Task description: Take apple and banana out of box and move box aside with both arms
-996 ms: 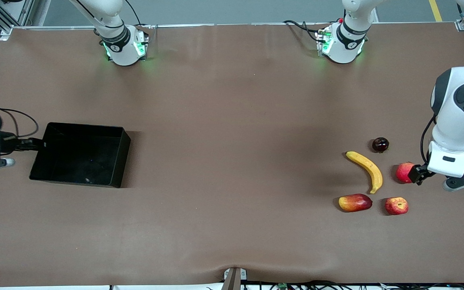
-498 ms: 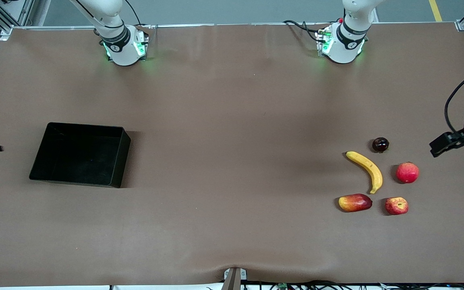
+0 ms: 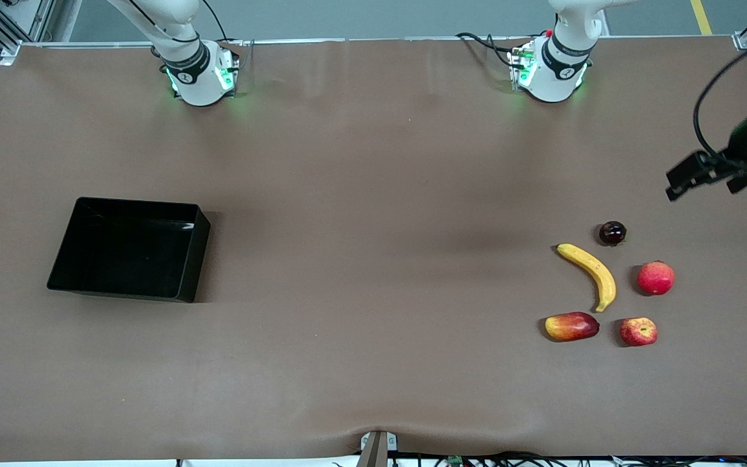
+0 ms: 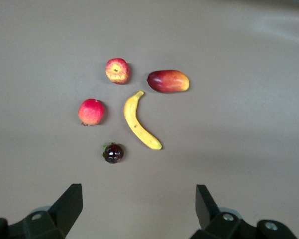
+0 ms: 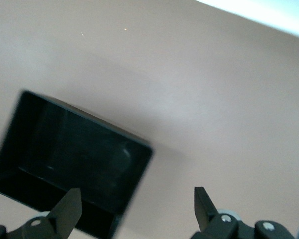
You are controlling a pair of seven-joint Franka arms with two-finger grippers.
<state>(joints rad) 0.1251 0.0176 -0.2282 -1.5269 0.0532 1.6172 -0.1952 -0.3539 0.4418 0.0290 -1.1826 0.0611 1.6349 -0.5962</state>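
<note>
Higher than it was 1 second ago, the left gripper (image 3: 698, 176) now hangs in the air over bare table at the left arm's end, fingers spread wide with nothing between them. In its wrist view the gripper (image 4: 139, 204) looks down on all 5 fruits. The banana (image 3: 591, 266) lies at the middle of the group, the small dark fruit (image 3: 612, 233) farther from the front camera, the apple (image 3: 638, 331) and the mango (image 3: 571, 325) nearer. The right gripper (image 5: 137, 209), out of the front view, hangs above the black box (image 3: 128, 288) with fingers spread and empty. The box sits empty toward the right arm's end.
</note>
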